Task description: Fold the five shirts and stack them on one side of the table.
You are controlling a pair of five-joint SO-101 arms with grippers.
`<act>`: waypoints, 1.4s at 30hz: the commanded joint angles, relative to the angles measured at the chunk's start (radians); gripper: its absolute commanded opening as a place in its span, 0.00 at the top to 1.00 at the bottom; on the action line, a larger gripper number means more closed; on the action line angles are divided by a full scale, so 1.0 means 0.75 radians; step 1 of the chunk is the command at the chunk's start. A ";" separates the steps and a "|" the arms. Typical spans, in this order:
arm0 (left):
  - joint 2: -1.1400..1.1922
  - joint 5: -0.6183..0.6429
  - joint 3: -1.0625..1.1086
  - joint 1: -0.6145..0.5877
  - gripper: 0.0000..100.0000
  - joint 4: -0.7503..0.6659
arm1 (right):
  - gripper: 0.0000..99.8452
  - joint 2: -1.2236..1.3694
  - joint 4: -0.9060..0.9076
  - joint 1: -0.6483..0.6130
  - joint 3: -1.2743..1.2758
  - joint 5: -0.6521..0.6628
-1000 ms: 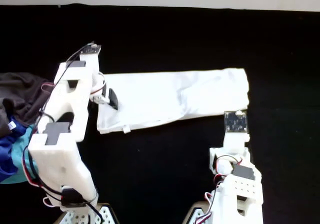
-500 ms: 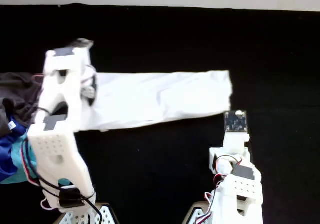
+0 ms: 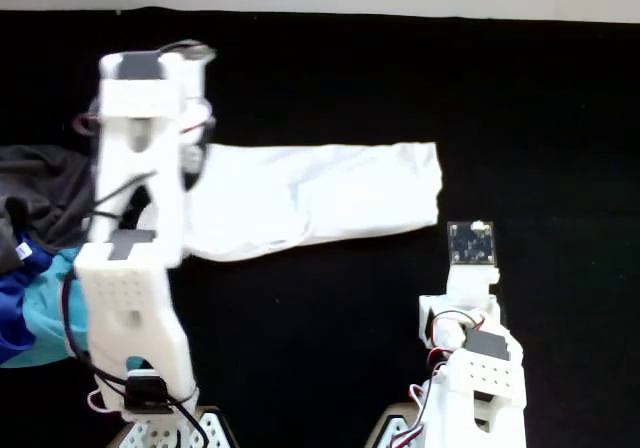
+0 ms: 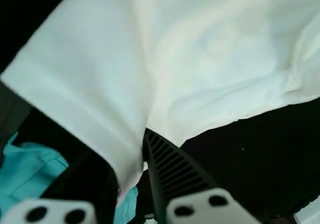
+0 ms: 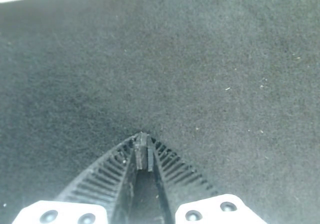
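A long folded white shirt [image 3: 320, 198] lies across the middle of the black table, its left end raised off the surface. My left gripper [image 3: 188, 173] is at that end, and the left wrist view shows it [image 4: 142, 136] shut on a pinch of the white shirt [image 4: 200, 59]. My right gripper [image 5: 143, 146] is shut on nothing, low over bare black cloth; in the high view the right arm [image 3: 471, 244] stands just below the shirt's right end, apart from it.
A heap of other shirts lies at the table's left edge: a dark grey one [image 3: 40, 183], a teal one [image 3: 45, 303] and a blue one [image 3: 12, 328]. The teal cloth [image 4: 27, 171] sits to the lower left of the left gripper in the high view. Black tabletop [image 3: 330, 338] stretches between the arms.
The left arm has risen and drawn back to the left, dragging the white shirt leftward; its right edge has slid away from the right arm. The right arm has not moved.
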 commanded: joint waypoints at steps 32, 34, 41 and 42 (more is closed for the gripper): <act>0.332 -0.053 -0.103 0.402 0.99 -0.301 | 0.99 -0.005 -0.030 -0.003 0.013 -0.010; 0.296 -0.049 -0.152 0.398 0.99 -0.239 | 0.99 -0.005 -0.030 -0.003 0.013 -0.010; 0.195 -0.047 -0.396 0.517 0.99 -0.057 | 0.99 -0.005 -0.030 -0.003 0.013 -0.010; 0.195 -0.047 -0.418 0.543 0.99 -0.041 | 0.99 -0.005 -0.030 -0.003 0.013 -0.010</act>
